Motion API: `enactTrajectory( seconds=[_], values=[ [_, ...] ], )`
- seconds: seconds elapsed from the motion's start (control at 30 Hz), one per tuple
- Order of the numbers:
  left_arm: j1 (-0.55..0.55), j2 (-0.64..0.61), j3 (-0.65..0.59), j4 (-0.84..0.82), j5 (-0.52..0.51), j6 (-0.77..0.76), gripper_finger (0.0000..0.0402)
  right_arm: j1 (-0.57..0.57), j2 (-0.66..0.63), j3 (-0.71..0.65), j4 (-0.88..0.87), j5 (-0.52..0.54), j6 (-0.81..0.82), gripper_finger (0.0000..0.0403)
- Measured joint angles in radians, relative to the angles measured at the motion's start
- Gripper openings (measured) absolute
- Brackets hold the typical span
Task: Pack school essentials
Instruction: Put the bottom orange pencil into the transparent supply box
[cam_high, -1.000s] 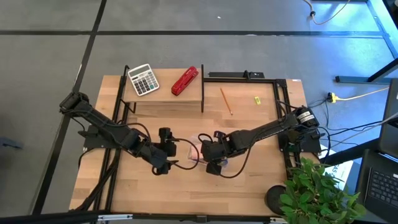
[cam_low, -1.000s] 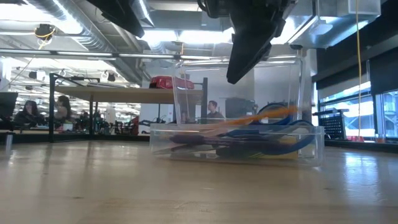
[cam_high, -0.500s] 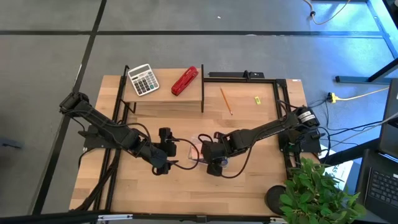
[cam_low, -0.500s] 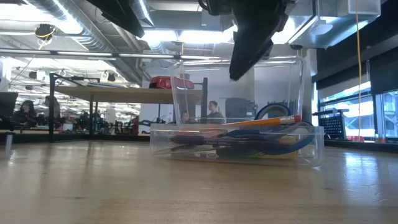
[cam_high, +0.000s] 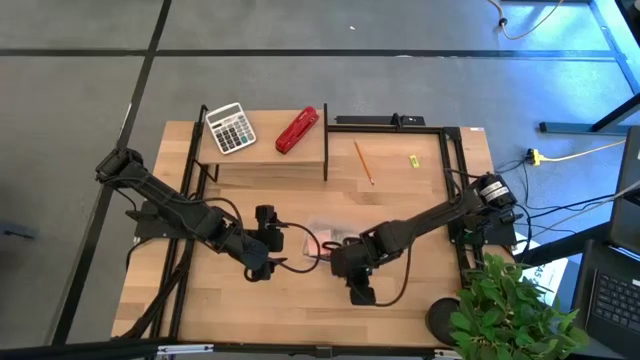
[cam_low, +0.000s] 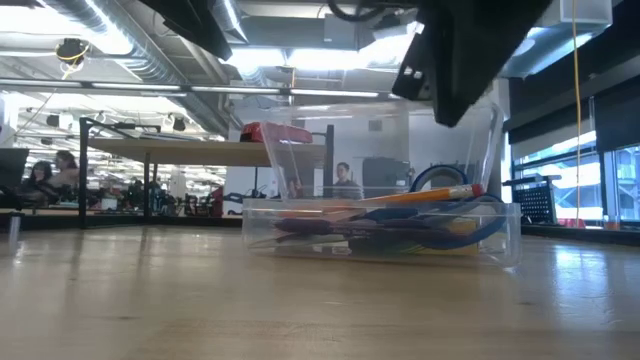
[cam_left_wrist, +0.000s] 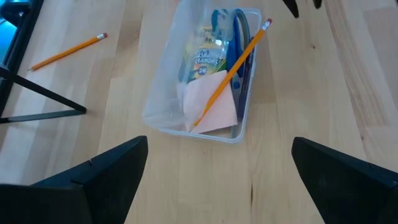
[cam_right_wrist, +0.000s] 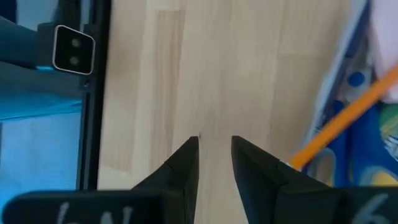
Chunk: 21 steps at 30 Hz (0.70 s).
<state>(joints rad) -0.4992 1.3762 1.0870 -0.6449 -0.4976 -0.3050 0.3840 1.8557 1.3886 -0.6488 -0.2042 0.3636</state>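
High view: a loose pencil (cam_high: 363, 161) lies near the table's far edge. Left wrist view: the wide-open left gripper (cam_left_wrist: 217, 168) faces the clear box (cam_left_wrist: 163, 112), whose pencil (cam_left_wrist: 231, 71) overhangs and could snag. Right wrist view: the right gripper (cam_right_wrist: 214, 152) is slightly parted, empty.

Grey floor (cam_high: 80, 60), potted plant (cam_high: 510, 305) by table corner; ceiling lights (cam_low: 330, 58), windows (cam_low: 560, 160), people seated (cam_low: 50, 175).

Pencil (cam_left_wrist: 229, 73) lying slantwise in the box (cam_left_wrist: 163, 93) mid-table, over scissors (cam_left_wrist: 239, 37) and notepad (cam_left_wrist: 214, 109), another pencil (cam_high: 363, 162) lying far behind, calculator (cam_high: 230, 128) sitting left of stapler (cam_high: 297, 130) on the shelf (cam_high: 262, 153)
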Motion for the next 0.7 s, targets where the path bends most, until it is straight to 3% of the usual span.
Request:
enactTrajectory(
  seconds=[0.3, 0.5, 0.7],
  values=[
    [0.000, 0.000, 0.000, 0.000, 0.000, 0.001, 0.0393, 0.000, 0.001, -0.044, 0.030, 0.045, 0.027, 0.0097],
    [0.000, 0.000, 0.000, 0.000, 0.000, 0.001, 0.0393, 0.002, 0.000, 0.023, 0.022, 0.046, 0.023, 0.0097],
    [0.000, 0.000, 0.000, 0.000, 0.000, 0.001, 0.0393, 0.013, 0.000, 0.147, -0.098, 0.062, 0.020, 0.0097]
  ],
)
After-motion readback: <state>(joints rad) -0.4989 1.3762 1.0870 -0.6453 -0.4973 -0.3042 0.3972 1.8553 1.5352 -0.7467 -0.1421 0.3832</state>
